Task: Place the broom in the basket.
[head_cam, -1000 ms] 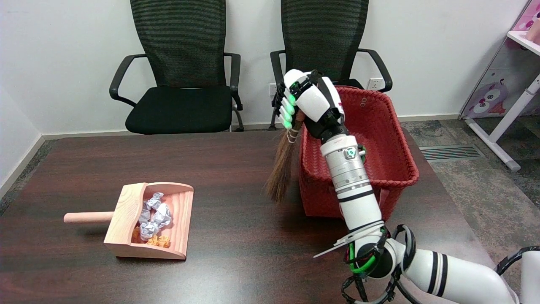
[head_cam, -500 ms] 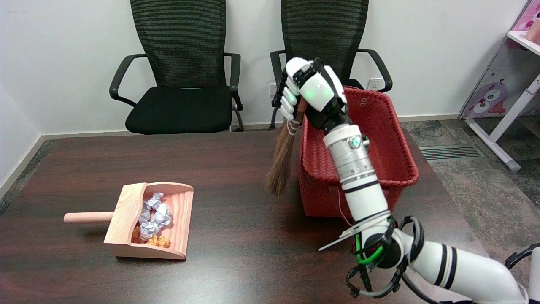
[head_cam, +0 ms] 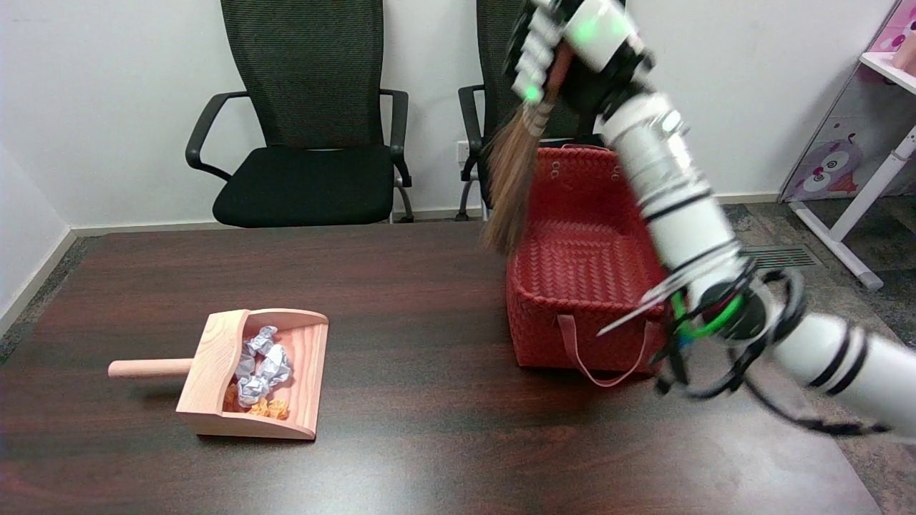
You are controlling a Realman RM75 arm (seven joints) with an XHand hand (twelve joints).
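We see the red basket (head_cam: 594,286) open at the top, its woven floor bare, so there is room to go down into it. Our right hand (head_cam: 572,43) holds the broom (head_cam: 512,186) high, its bristles hanging over the basket's left rim. Our own forearm crosses above the basket's right side and narrows that way in. Two black chairs (head_cam: 308,129) stand close behind the bench (head_cam: 401,286). The wooden dustpan (head_cam: 254,375) lies well apart to the left, with bare bench between it and the basket.

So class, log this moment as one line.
right hand: holds broom | bristles hang at red basket left rim | not yet inside
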